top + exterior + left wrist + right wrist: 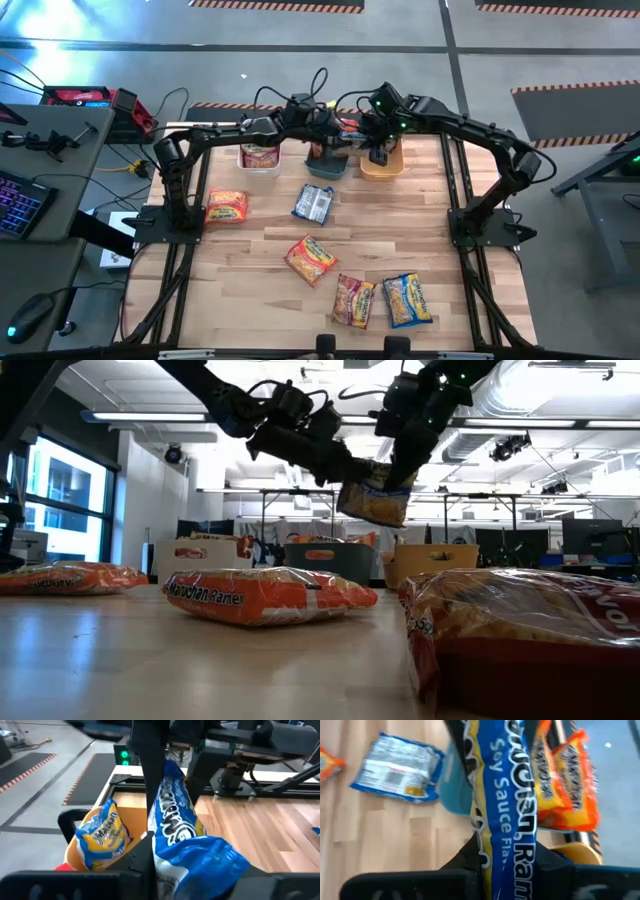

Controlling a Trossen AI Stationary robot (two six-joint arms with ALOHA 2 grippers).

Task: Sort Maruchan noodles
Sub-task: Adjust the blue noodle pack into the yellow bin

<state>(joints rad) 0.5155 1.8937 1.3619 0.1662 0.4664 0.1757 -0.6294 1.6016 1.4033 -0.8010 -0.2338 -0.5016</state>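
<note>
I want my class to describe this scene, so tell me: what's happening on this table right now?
Two dark robot arms are sorting crinkly plastic ramen packets into bins at the table's far edge. Both claws, the left claw and the right claw, meet on one blue-and-yellow packet, held in the air above the orange bin; it looks like a handover. The white bin and teal bin sit alongside. Five packets remain on the wooden table.

Blue-and-yellow noodle packet (507,805), orange packet (565,785), teal bin (326,166).

bright ceiling strips (545,423) | floor glare (40,50) | wrist views blurred
</note>
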